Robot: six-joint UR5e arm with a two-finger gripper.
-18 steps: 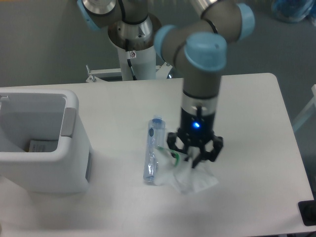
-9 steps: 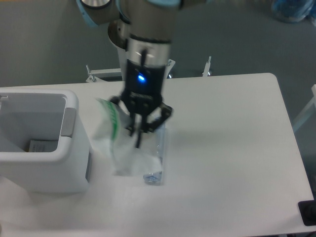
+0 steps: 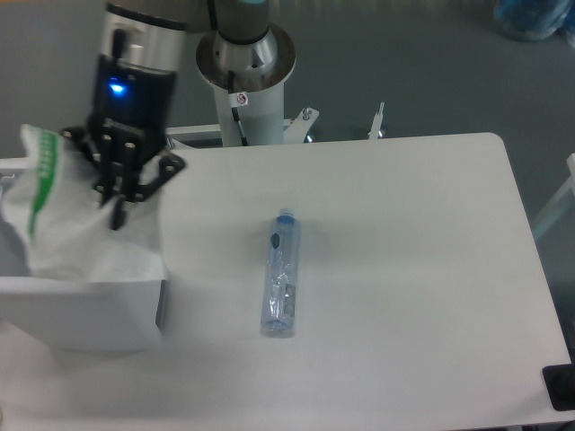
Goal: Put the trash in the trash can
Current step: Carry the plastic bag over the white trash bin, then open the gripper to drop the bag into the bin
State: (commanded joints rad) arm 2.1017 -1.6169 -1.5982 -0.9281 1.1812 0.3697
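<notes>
My gripper (image 3: 117, 211) hangs over the right rim of the white trash can (image 3: 99, 310) at the table's left, shut on the crinkled translucent-white plastic bag (image 3: 67, 229) with a green edge strip. The bag drapes over the can's opening and hides most of it. The slim clear bottle (image 3: 280, 274) with a blue cap lies flat near the middle of the white table (image 3: 422, 269), well to the right of the gripper.
The arm's white base column (image 3: 244, 85) stands behind the table's far edge. A blue object (image 3: 532, 18) sits on the floor at the top right, and a dark object (image 3: 561, 388) shows at the lower right corner.
The gripper has carried the plastic bag leftward from above the bottle to over the trash can. The bottle lies uncovered and has not moved.
</notes>
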